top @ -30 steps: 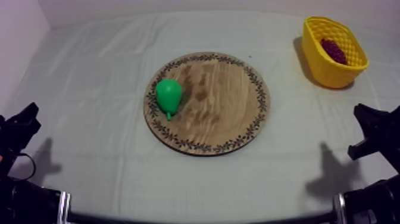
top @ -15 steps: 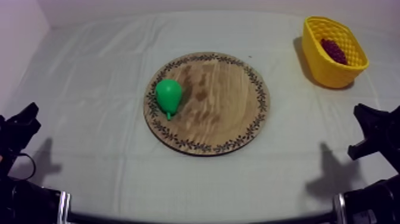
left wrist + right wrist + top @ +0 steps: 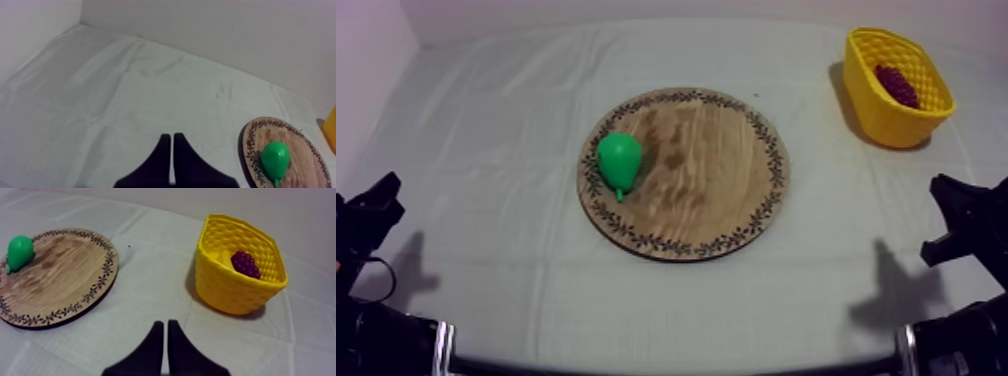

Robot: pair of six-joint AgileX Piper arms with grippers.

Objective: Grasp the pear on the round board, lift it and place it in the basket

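The left pincer (image 3: 172, 138) has its two black fingers pressed together into a narrow wedge and holds nothing. It hangs low over the surface (image 3: 486, 130), well apart from the round wooden board (image 3: 711, 175) on the board's left side. The right pincer (image 3: 165, 323) is closed in the same way, also with nothing in it, and sits well apart from the board on its right side. Wrinkled grey-white cloth lies between each pincer and the board.

The board is flat, with a brown, streaky grain and a rim ringed by a dark leafy pattern. The pear (image 3: 619, 160) lies on it close to the left rim. It is smooth, glossy and bright green, with its rounded bulb toward the far side and its narrow stem end toward the near side.

Beyond the board's far right edge, well apart from it, stands the yellow basket (image 3: 886, 118), a woven-looking plastic tub with flared walls. A knobbly dark purple bunch of grapes (image 3: 896, 86) rests inside it.
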